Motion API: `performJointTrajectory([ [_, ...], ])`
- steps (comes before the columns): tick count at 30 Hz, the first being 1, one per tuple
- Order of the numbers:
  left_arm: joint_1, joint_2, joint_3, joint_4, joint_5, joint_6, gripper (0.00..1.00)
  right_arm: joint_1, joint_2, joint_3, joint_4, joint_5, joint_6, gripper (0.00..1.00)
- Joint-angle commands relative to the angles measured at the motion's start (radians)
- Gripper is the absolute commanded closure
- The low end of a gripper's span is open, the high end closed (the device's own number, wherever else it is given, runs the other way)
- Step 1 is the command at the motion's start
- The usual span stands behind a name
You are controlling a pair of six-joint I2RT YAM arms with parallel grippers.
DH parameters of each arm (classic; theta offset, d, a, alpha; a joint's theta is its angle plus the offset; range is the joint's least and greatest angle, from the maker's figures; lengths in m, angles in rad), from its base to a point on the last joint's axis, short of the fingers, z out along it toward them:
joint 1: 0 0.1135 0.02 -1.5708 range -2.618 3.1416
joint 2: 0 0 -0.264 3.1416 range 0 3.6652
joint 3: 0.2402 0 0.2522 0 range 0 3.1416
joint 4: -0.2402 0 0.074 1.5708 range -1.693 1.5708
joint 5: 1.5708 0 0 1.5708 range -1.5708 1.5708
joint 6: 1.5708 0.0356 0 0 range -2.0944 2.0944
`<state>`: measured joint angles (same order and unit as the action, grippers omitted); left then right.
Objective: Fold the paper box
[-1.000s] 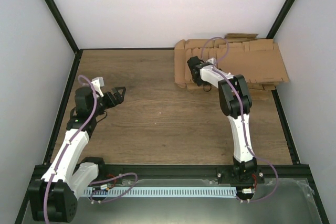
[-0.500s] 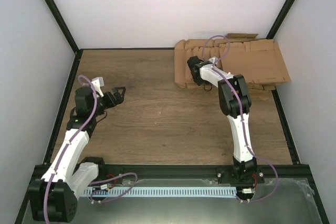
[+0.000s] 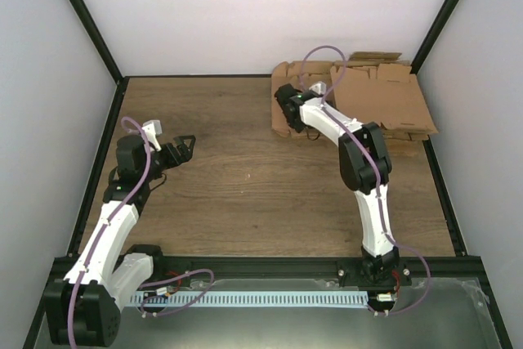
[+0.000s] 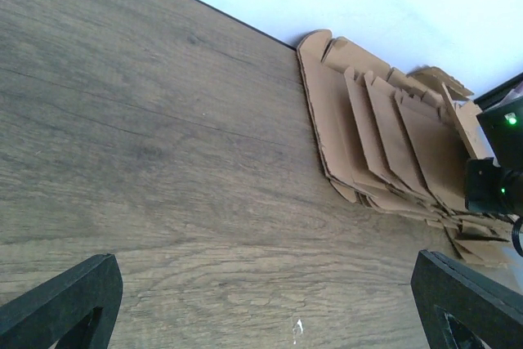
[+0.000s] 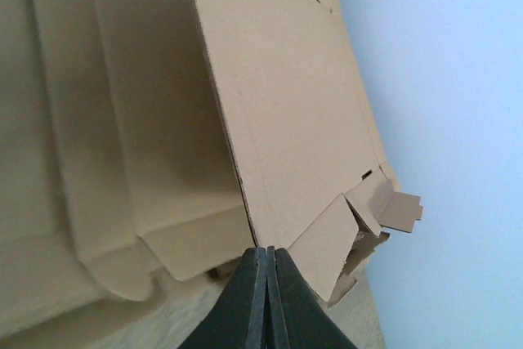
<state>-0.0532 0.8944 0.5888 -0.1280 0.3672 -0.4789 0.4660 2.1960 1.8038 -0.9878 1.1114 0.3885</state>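
Note:
The paper box [image 3: 384,100] is a flat brown creased sheet at the back right, its left edge raised off the pile of blanks below. My right gripper [image 3: 288,97] is shut on that left edge. In the right wrist view the black fingertips [image 5: 267,249] pinch the edge of the sheet [image 5: 286,96], which slopes up away from the pile [image 5: 98,136]. My left gripper [image 3: 186,146] hovers open over the left part of the table, far from the cardboard. Its fingers [image 4: 57,304] frame bare wood in the left wrist view, where my left gripper [image 4: 261,308] holds nothing.
The pile of overlapping brown blanks [image 3: 282,120] lies in the back right corner against the white wall; it also shows in the left wrist view as the pile [image 4: 384,145]. Black frame rails [image 3: 106,136] edge the wooden table [image 3: 245,185].
My right gripper has shut on the top sheet's left edge and moved left and back, lifting it; the sheet's right end has slid left. The left arm has not moved.

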Motion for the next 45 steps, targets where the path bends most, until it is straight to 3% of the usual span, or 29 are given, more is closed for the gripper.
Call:
performJointTrajectory([
  [1, 0.000, -0.012, 0.035, -0.005, 0.006, -0.002, 0.00, 0.132, -0.067, 0.048, -0.116, -0.009, 0.105, 0.99],
  [6, -0.001, -0.009, 0.043, -0.004, 0.006, -0.007, 0.00, 0.266, -0.112, 0.003, -0.093, -0.147, 0.067, 0.99],
  [9, 0.000, -0.002, 0.046, -0.002, 0.011, -0.010, 0.00, 0.309, -0.155, -0.023, -0.028, -0.282, -0.003, 0.93],
  [15, 0.000, -0.001, 0.053, -0.013, 0.009, -0.010, 0.00, 0.316, -0.292, -0.128, 0.152, -0.517, -0.124, 0.64],
  [18, 0.000, -0.003, 0.055, -0.018, 0.006, -0.014, 0.00, 0.316, -0.351, -0.181, 0.218, -0.585, -0.159, 0.43],
  [25, 0.000, 0.008, 0.058, -0.030, -0.020, -0.046, 0.00, 0.316, -0.415, -0.243, 0.296, -0.673, -0.178, 0.38],
  [32, 0.000, 0.032, 0.061, -0.056, -0.056, -0.116, 0.00, 0.305, -0.499, -0.298, 0.370, -0.742, -0.165, 0.01],
  [45, 0.000, 0.095, 0.041, 0.045, 0.111, -0.109, 0.00, 0.241, -0.577, -0.368, 0.439, -0.836, -0.135, 0.00],
])
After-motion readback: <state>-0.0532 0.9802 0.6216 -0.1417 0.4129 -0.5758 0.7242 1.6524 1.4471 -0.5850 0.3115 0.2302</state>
